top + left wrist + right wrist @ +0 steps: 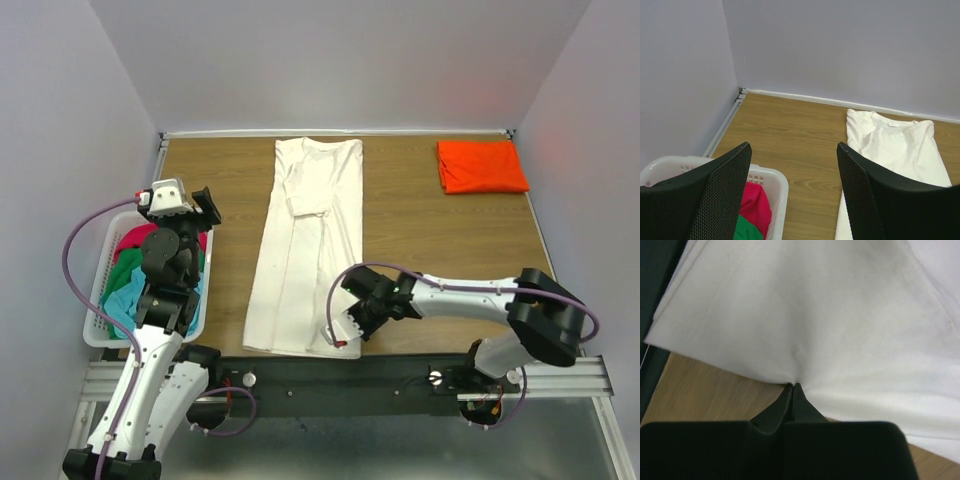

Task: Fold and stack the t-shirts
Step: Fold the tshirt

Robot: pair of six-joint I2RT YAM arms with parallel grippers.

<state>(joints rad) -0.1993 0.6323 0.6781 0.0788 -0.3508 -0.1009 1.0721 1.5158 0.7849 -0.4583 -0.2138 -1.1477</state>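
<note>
Right pincer [792, 386] is clenching on the near hem of the cream-white t-shirt [805, 315], the cloth lying spread ahead of it; left pincer [793, 146] is hanging released, with the basket [771, 181] just below and the same shirt ahead to its right

Wooden table [215, 170]. Cream-white t-shirt [310, 240] lies mid-table, folded lengthwise into a long strip running from far edge to near edge. Orange t-shirt [481, 166] is folded at the far right corner, well apart. White basket [97, 300] at the left edge holds crimson t-shirt [135, 240], green t-shirt [122, 272] and light blue t-shirt [118, 305]. Left gripper [206, 207] is raised above the basket. Right gripper [343, 338] is down at the strip's near right corner
</note>
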